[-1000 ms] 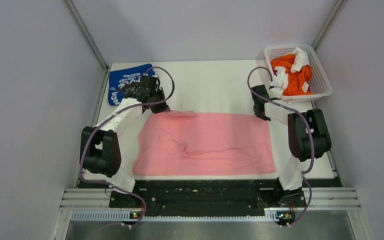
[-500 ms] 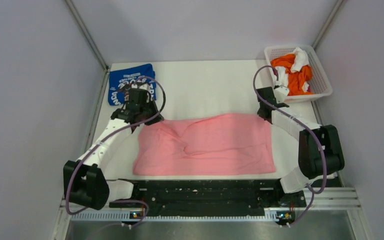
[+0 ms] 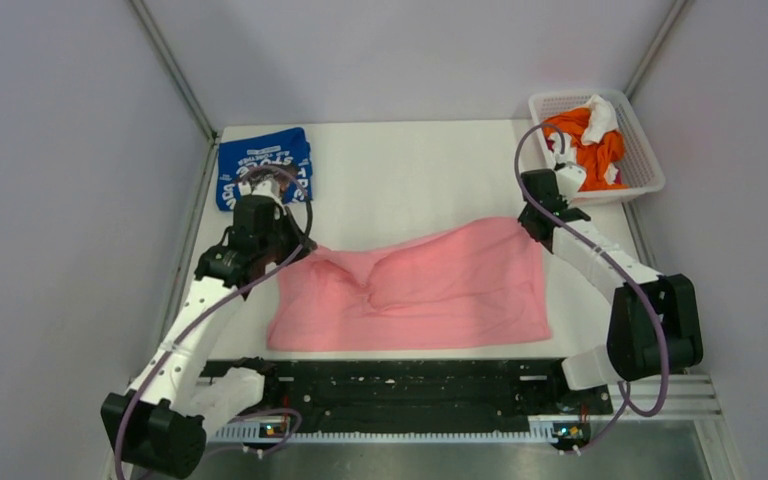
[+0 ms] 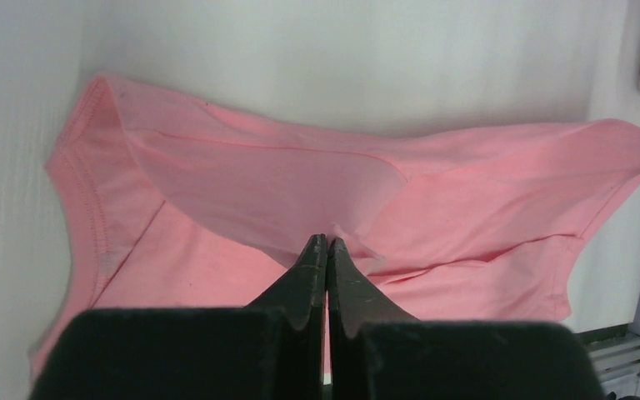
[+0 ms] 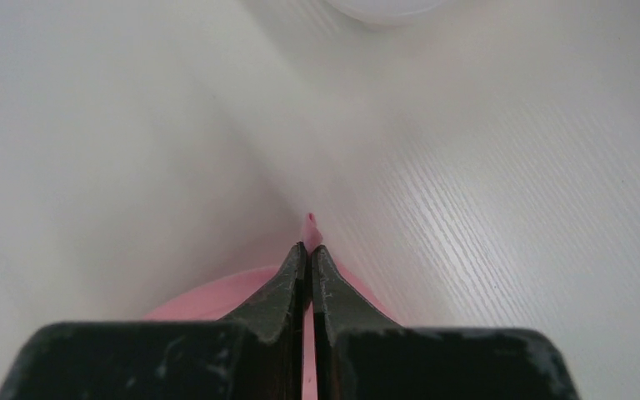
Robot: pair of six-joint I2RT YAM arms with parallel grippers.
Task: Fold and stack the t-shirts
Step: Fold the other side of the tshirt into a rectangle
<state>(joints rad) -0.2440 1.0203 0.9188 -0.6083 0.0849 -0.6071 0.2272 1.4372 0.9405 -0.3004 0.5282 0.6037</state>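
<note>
Left end effector (image 4: pixel 327 242) and right end effector (image 5: pixel 307 247), pinching the far corners of the pink t-shirt (image 3: pixel 430 290), are lifting that edge toward 6 o'clock, starting the fold.

The left arm (image 3: pixel 195 310) and right arm (image 3: pixel 592 250) pair white link shells with black joint housings. A purple cable (image 3: pixel 517 165) loops along each. Their fingers (image 4: pixel 304 279) are black, tapered and slightly scuffed.

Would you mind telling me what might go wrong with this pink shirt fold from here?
The right fingers pinch only a tiny tip of the pink shirt; it may slip free. The cloth creases near the left fingers, so the fold could land crooked. The left arm is close to the blue shirt and might disturb it.
</note>
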